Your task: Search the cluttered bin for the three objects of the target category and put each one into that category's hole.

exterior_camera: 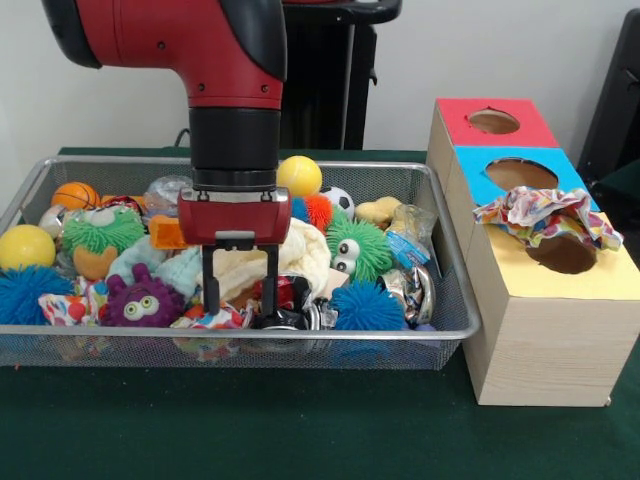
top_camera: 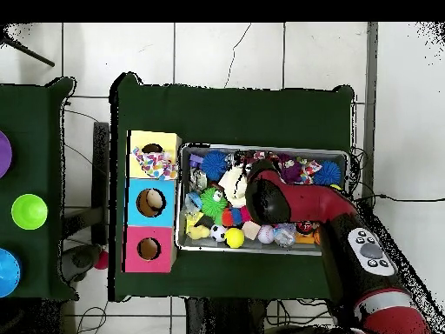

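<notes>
Hole [exterior_camera: 565, 252] half under printed cloth [exterior_camera: 545, 212]

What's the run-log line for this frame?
hand: open, down in bin over printed cloth | second printed cloth: draped on yellow hole, not dropped

Bright even indoor light, soft shadow on the bench [exterior_camera: 300, 420] beneath the bin [exterior_camera: 455, 330], mild blur throughout, faint sheen on the red arm [exterior_camera: 170, 40]
</notes>
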`<state>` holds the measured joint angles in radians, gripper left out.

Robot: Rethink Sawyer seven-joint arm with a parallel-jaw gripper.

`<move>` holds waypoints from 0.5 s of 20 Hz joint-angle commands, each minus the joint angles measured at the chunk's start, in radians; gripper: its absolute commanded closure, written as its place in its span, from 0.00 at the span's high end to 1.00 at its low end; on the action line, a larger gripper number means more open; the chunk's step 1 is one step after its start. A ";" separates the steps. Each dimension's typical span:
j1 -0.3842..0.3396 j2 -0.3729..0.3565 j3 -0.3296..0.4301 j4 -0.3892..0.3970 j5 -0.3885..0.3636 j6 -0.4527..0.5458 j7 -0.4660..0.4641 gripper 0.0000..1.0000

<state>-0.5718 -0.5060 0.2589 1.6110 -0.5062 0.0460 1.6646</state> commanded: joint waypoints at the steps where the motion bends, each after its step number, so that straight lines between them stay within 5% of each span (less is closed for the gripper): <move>1: 0.028 0.025 -0.010 -0.080 -0.124 0.151 -0.110 1.00; 10: 0.057 0.032 -0.024 -0.144 -0.265 0.182 -0.163 1.00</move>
<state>-0.5285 -0.5070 0.2426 1.5421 -0.6579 0.0904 1.6646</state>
